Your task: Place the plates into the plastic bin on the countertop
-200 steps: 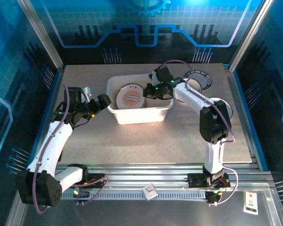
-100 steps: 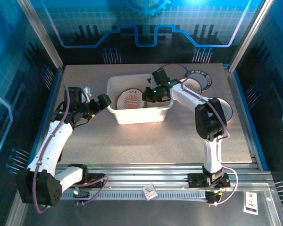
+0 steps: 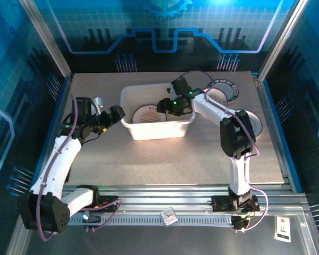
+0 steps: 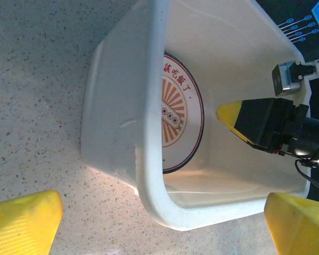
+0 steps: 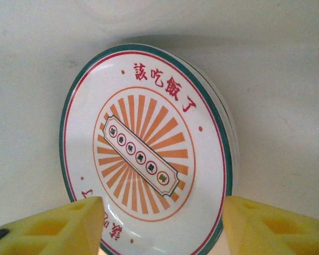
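Beige surface [image 3: 149,159]: in the plastic bin [image 3: 158,130] toward its near edge, the right end effector [image 3: 165,105] has just parted, freeing the orange-patterned plate [image 5: 149,149] inside. The left end effector [image 3: 117,113] gapes alongside, and more plates [image 3: 223,91] remain far-right.

In the top view the bin [image 3: 158,129] sits on the table [image 3: 149,159] at mid-frame. A plate [image 3: 148,115] lies inside it, toward its left half, with the right gripper [image 3: 165,105] in the bin just right of the plate. The left gripper [image 3: 117,113] hangs just left of the bin. Other plates [image 3: 223,91] lie on the table at upper right.
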Robot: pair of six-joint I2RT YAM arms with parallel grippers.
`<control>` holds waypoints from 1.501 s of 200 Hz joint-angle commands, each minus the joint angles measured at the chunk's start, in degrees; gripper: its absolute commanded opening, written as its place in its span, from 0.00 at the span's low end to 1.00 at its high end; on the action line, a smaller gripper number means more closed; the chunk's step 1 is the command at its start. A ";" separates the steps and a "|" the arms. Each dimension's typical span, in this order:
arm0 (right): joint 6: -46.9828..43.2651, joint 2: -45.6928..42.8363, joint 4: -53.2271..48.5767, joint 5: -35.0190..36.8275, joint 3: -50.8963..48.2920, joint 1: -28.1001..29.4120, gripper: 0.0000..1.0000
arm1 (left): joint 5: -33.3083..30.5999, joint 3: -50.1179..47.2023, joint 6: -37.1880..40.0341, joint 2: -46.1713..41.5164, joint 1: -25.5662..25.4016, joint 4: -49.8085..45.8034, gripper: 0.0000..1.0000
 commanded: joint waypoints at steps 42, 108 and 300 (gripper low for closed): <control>-1.60 -4.45 -3.93 2.59 1.79 0.82 0.75 | 0.86 1.25 1.81 -2.32 -0.06 -2.00 0.99; -3.68 -7.88 -6.58 6.13 1.79 1.63 0.79 | 1.37 1.34 1.66 -2.18 -0.06 -1.67 0.99; -1.94 -40.83 -3.39 1.96 -28.29 -28.39 0.75 | 2.80 -0.52 -0.45 -2.79 -0.39 0.23 0.99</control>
